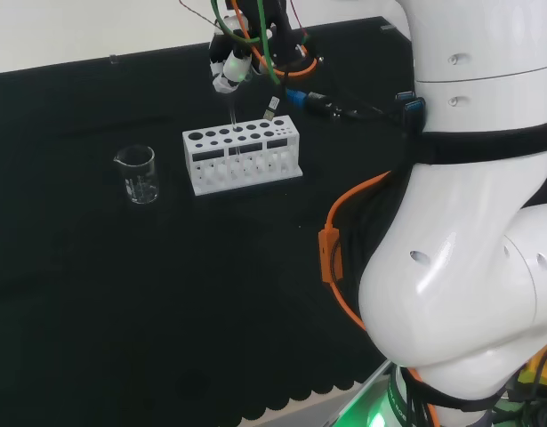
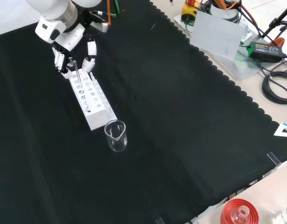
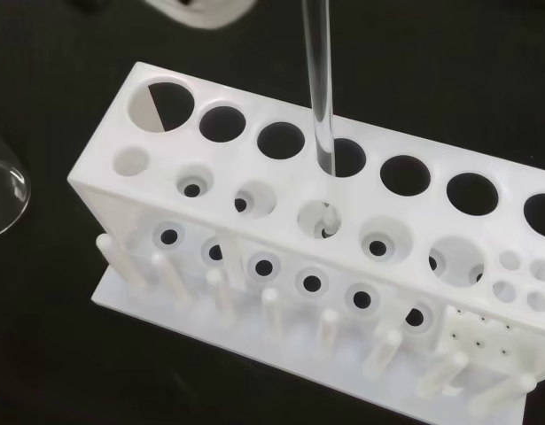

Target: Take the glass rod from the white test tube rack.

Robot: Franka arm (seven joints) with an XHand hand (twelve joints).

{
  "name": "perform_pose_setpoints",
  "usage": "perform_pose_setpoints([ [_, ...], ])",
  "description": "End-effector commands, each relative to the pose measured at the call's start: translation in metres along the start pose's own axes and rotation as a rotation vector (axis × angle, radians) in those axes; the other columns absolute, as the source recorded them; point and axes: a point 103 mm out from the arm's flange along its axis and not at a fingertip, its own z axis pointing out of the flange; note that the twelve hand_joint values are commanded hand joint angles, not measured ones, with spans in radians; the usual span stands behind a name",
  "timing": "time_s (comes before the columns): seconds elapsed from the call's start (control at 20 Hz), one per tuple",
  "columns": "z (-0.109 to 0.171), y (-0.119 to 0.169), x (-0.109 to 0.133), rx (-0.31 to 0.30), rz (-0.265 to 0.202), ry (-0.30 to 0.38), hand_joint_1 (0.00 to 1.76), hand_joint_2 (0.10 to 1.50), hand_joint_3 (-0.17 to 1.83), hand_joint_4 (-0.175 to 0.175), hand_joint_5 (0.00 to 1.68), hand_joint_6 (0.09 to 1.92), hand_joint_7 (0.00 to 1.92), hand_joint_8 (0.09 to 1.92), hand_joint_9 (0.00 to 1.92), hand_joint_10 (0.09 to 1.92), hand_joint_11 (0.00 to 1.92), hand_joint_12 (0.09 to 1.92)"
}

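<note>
The white test tube rack [image 1: 242, 169] stands on the black cloth, with two rows of round holes and pegs along its base [image 3: 254, 266]. A clear glass rod [image 3: 318, 88] stands upright in one of the rack's middle holes, its lower end inside the hole. The hand [image 1: 229, 71] hovers just above the rack, fingers spread open beside the rod's top [image 2: 77, 70]. In the front view the hand [image 2: 71, 56] is at the rack's far end [image 2: 94, 109].
An empty glass beaker [image 1: 138, 173] stands left of the rack in the head view, nearer the camera in the front view [image 2: 116, 136]. A red ribbed ring [image 2: 239, 212] with glassware, a white board [image 2: 218, 35] and cables [image 2: 278, 84] lie off the cloth.
</note>
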Motion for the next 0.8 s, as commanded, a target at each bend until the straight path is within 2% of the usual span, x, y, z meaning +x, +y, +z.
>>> perform_pose_setpoints([
  [0.05,0.0040,0.0062,-0.0005,-0.008,0.002,-0.018,0.97,0.74,0.61,-0.128,0.64,0.88,0.70,0.76,1.16,0.53,1.19,1.02],
  [0.2,0.0053,0.0090,-0.0015,-0.022,0.007,-0.024,1.03,0.72,0.65,-0.162,0.69,0.88,0.76,0.76,1.21,0.49,1.27,0.96],
  [0.35,0.0036,0.0103,-0.0019,-0.049,0.013,-0.038,1.11,0.71,0.69,-0.174,0.78,0.86,0.83,0.76,1.30,0.41,1.37,0.86],
  [0.5,0.0008,0.0106,-0.0028,-0.084,0.022,-0.050,1.15,0.95,0.31,-0.175,0.94,0.99,0.95,0.79,1.39,0.34,1.49,0.75],
  [0.65,-0.0012,0.0111,-0.0012,-0.114,0.024,-0.080,1.17,1.01,0.18,-0.175,1.00,0.97,1.05,0.81,1.43,0.34,1.49,0.67],
  [0.7,-0.0017,0.0112,-0.0003,-0.121,0.024,-0.087,1.20,0.99,0.18,-0.123,1.02,0.94,1.11,0.79,1.45,0.35,1.49,0.65],
  [0.75,-0.0020,0.0116,0.0008,-0.123,0.023,-0.093,1.23,0.93,0.27,-0.090,1.03,0.92,1.17,0.77,1.46,0.36,1.50,0.62],
  [0.8,-0.0022,0.0119,0.0020,-0.124,0.022,-0.104,1.26,0.86,0.38,-0.083,1.05,0.90,1.22,0.74,1.47,0.38,1.51,0.59],
])
